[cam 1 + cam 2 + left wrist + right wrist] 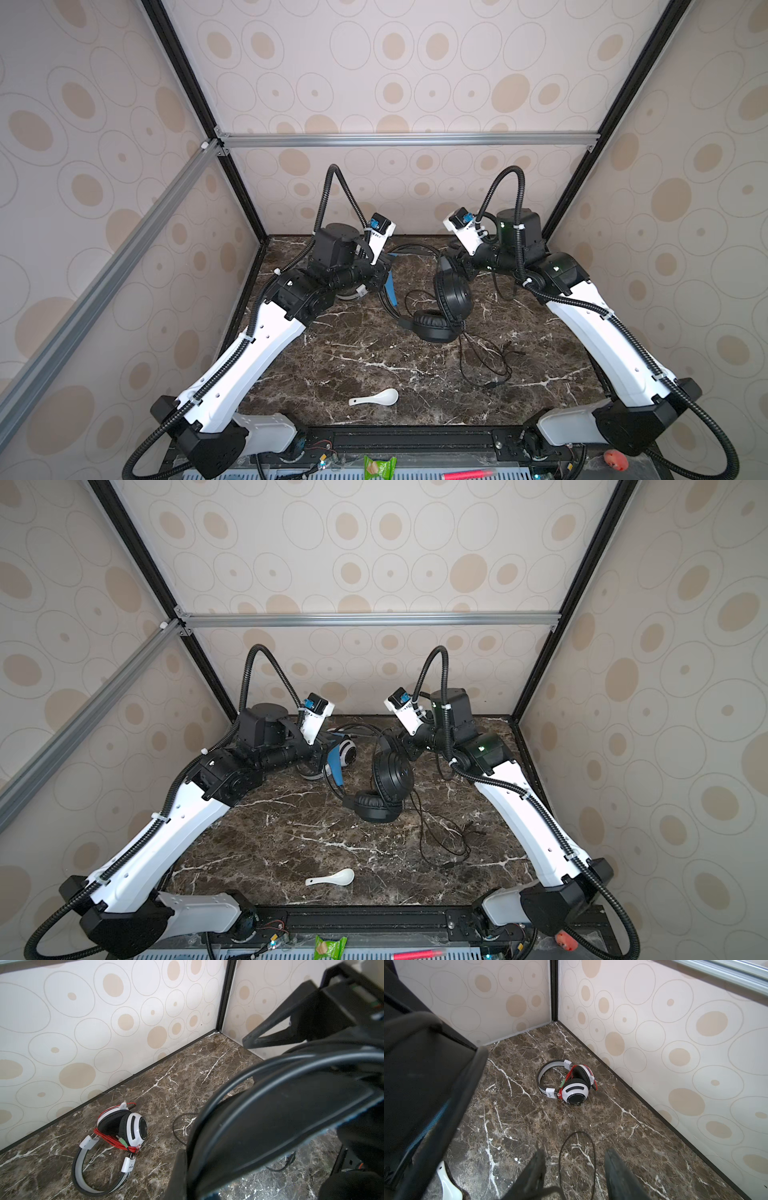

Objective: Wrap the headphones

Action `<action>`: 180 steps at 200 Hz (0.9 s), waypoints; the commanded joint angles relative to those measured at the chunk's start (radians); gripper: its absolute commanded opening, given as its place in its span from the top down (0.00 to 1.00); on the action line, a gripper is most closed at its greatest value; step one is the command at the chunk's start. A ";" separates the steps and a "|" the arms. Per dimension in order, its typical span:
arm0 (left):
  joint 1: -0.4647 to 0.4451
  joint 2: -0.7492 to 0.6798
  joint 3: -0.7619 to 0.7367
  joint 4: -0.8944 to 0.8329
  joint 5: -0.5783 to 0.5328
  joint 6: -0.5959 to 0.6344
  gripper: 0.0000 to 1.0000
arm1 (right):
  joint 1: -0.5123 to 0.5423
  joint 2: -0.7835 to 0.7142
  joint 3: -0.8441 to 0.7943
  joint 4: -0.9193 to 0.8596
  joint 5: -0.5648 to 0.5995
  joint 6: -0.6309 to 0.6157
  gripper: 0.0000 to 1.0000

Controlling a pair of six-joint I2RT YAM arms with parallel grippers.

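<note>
Two headsets are in view. The white headset [133,1126] lies by the back wall on the left arm's side. Its red cord [112,1138] is already bundled around the yokes, so I'd call that one done.

The black headset [453,297] hangs above mid-bench, one cup flat and the other on edge above it. Its band [270,1126] arcs over toward the left gripper [214,1097], whose fingers are pinched tight on it, with strands of cord lying along the band.

The right gripper [575,1169] hangs just behind the cups, fingers parted and gripping nothing. A loop of the black cord [577,1142] lies on the bench beneath the gap between them. Most of that cord sprawls from the cups toward the front edge on the right arm's side, well apart from the left arm.

So the right arm looks the nearer one to fetch cord. Each turn should cross the band's long axis, which runs from the left fingers to the cups. A white spoon [376,398] lies near the front, out of the way.
</note>
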 commanded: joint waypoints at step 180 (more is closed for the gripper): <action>-0.007 0.181 0.552 0.088 -0.025 -0.253 1.00 | -0.056 -0.196 -0.636 0.653 -0.149 0.400 0.60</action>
